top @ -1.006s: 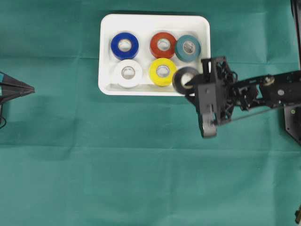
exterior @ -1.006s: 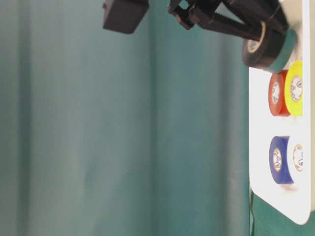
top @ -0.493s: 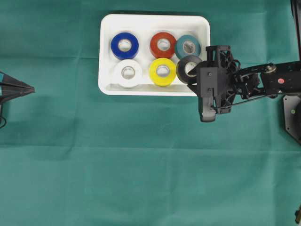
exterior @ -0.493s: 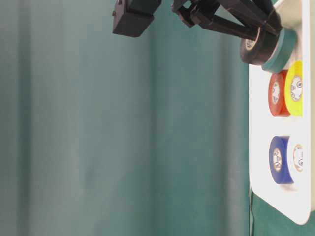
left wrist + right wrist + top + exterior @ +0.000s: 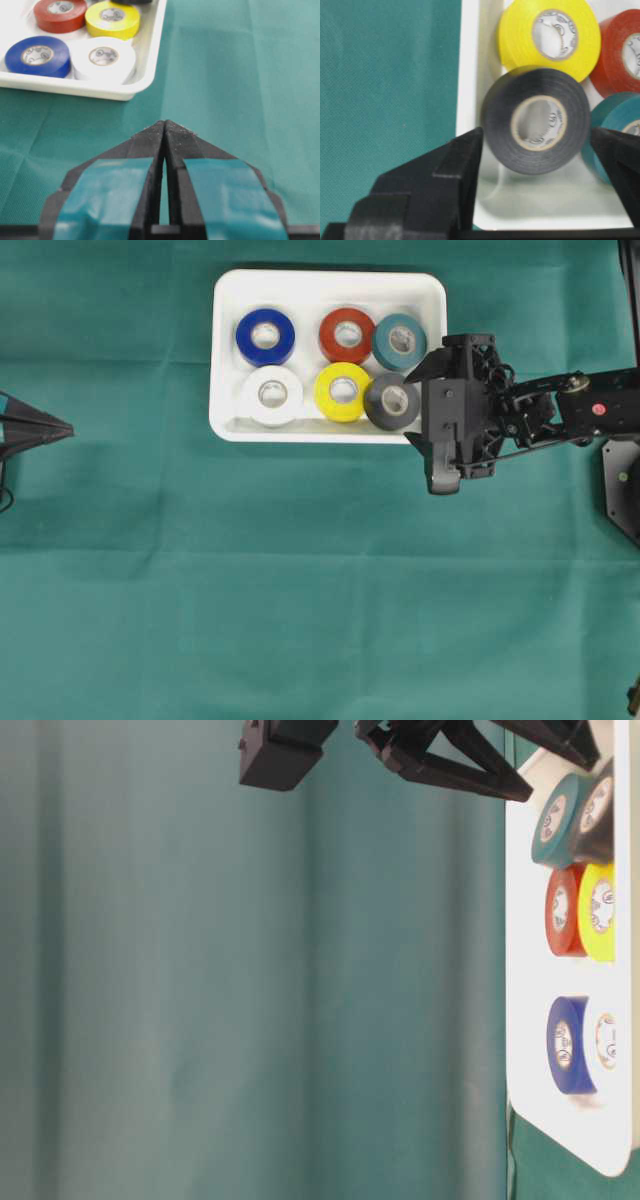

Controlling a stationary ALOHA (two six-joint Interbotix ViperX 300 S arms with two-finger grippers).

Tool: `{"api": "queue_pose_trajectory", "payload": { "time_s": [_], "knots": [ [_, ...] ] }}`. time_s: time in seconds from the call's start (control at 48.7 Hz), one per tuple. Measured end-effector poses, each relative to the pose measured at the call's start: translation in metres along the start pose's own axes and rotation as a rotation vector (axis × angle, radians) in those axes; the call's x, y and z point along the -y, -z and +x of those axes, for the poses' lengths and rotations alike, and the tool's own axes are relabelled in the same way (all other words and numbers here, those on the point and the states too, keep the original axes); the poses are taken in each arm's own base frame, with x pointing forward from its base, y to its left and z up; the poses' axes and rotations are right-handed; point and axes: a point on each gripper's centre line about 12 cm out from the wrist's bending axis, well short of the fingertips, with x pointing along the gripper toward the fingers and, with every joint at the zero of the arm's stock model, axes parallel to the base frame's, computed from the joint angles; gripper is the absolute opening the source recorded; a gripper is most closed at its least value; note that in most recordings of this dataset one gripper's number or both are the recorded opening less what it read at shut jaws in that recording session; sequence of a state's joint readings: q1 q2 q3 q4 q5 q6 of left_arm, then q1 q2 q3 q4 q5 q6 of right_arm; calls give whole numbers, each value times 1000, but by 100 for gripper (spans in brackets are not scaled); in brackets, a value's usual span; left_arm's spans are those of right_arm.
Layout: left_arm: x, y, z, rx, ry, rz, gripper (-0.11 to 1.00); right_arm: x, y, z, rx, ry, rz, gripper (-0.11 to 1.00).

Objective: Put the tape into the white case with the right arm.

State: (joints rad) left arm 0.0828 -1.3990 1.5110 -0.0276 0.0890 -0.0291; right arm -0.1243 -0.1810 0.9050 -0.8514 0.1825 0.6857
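now right arm (image 5: 520,420) jaws wide, apart from black tape (image 5: 536,120); left jaws together.

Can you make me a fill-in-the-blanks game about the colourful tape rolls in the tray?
1. The shallow white plastic tray holds ____ tape rolls.
2. The black tape roll lies right beside the ____ roll.
3. The white tape roll sits next to the ____ roll, at the tray's end farthest from the black robot gripper.
4. That gripper's jaws are ____.

Missing words: six; yellow; blue; open
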Motion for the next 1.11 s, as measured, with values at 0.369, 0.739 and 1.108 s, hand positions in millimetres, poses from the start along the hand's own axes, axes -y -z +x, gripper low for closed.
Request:
{"api": "queue_pose_trajectory", "payload": {
  "time_s": [0.369, 0.739, 1.108],
  "knots": [
    [0, 0, 0, -2, 0, 0, 1, 0, 14, -13, 1, 2, 2, 61],
    [0, 0, 0, -1, -2, 0, 1, 3, 46, -70, 140, 19, 24, 61],
    [-2, 0, 0, -1, -15, -2, 1, 17, 92, -111, 258, 130, 146, 60]
  ]
}}
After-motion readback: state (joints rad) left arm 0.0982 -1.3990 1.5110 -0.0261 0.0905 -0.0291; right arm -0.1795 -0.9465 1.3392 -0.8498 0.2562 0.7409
